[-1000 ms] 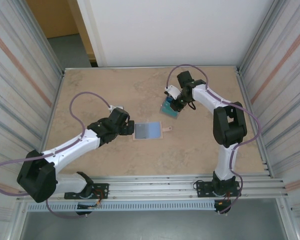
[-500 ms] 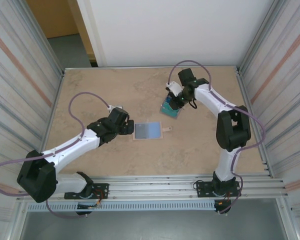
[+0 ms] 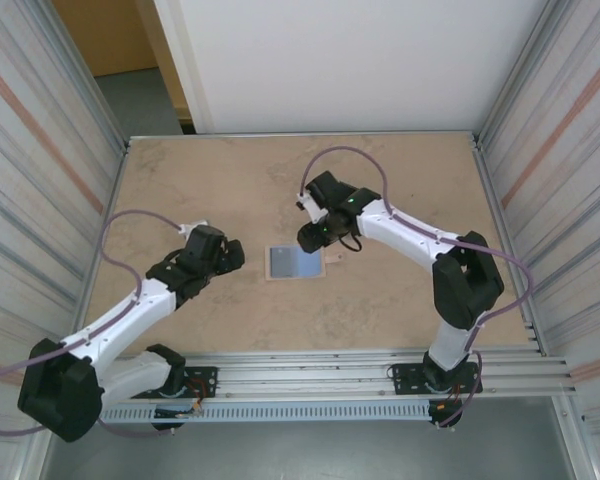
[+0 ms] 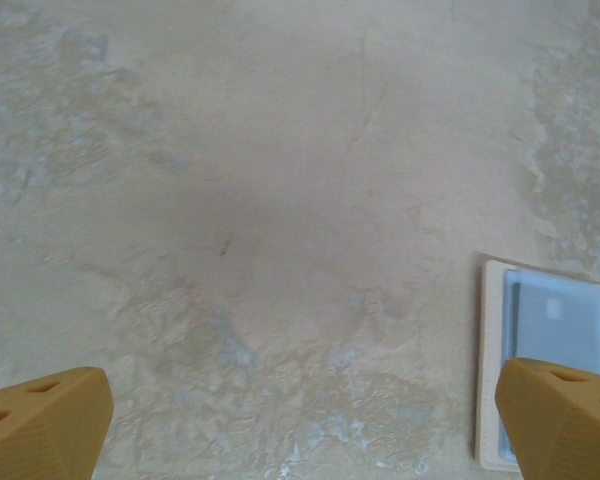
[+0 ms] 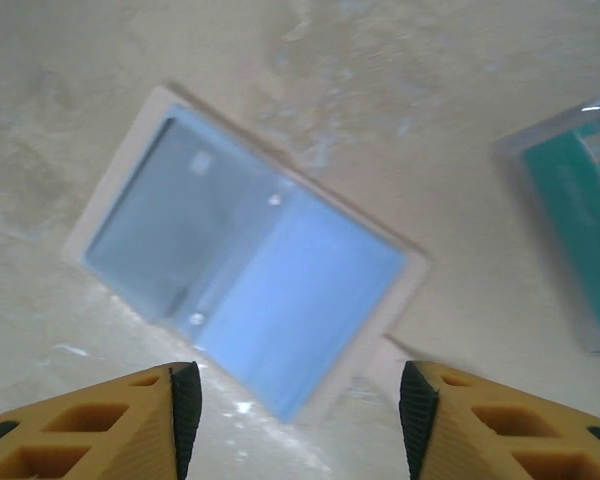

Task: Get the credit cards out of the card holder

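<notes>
Note card holder (image 3: 295, 262) spread flat on counter (image 3: 400, 190), blue inside facing up, snap tab (image 3: 334, 259) at its right edge. Note right gripper (image 5: 300, 405) poised above card holder, fingers apart with nothing between, and clear box (image 5: 580, 235) with teal contents just beside card holder. Note left gripper (image 4: 300, 425) left of card holder, spread wide, empty.

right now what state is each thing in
card holder: spread open, flat on the table, blue inside up
card: looks tucked in one pocket of the holder
clear box: flat on the table, teal contents inside
left pincer: open, empty, over bare table beside the holder
right pincer: open, empty, above the holder
</notes>
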Controlling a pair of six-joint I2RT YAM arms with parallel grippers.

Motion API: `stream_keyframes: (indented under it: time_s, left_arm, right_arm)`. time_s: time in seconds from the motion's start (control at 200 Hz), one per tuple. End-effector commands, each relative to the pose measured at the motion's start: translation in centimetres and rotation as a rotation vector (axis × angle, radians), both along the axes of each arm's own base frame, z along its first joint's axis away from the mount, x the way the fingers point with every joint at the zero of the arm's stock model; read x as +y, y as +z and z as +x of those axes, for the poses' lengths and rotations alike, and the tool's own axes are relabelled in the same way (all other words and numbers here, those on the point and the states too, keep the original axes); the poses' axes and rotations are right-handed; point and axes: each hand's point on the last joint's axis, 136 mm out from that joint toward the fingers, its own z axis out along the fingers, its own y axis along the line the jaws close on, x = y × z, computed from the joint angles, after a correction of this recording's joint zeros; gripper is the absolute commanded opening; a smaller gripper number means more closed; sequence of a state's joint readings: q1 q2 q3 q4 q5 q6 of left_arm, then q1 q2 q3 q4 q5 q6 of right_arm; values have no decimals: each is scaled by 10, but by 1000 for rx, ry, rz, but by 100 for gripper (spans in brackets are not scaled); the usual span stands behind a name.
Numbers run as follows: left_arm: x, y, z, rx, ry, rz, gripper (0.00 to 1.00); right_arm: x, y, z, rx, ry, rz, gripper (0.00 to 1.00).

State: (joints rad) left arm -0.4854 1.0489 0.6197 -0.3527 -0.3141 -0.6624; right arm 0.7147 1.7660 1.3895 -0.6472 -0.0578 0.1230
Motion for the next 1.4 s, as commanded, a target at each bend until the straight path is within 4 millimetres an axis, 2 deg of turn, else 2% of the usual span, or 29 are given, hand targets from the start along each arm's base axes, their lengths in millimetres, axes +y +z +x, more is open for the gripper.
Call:
stream_keyframes:
  time_s: [0.0, 0.215, 0.326, 0.441, 0.661, 1.022, 1.258, 1.393]
  left_arm:
    - [12, -1, -7, -20, 76, -63, 99]
    - [33, -4, -21, -17, 138, -28, 99]
    - [37, -4, -24, -29, 148, -25, 99]
    - [37, -5, -25, -40, 148, -38, 99]
    - [36, -6, -25, -37, 138, -46, 99]
    - [32, -8, -24, -31, 126, -58, 99]
    - [29, -9, -22, -26, 117, -63, 99]
    - [28, -7, -21, -30, 113, -71, 99]
  right_arm:
    - [16, -16, -7, 31, -87, -10, 58]
    - [53, -42, -24, 73, -70, -39, 59]
    - [72, -53, -30, 85, -43, -45, 63]
    - [83, -61, -30, 67, -26, -83, 66]
    - [84, -73, -20, 38, -33, -146, 68]
    - [81, -98, -23, 82, -18, -193, 66]
    - [76, -100, -23, 92, -28, -193, 54]
    - [72, -95, -20, 78, -41, -190, 43]
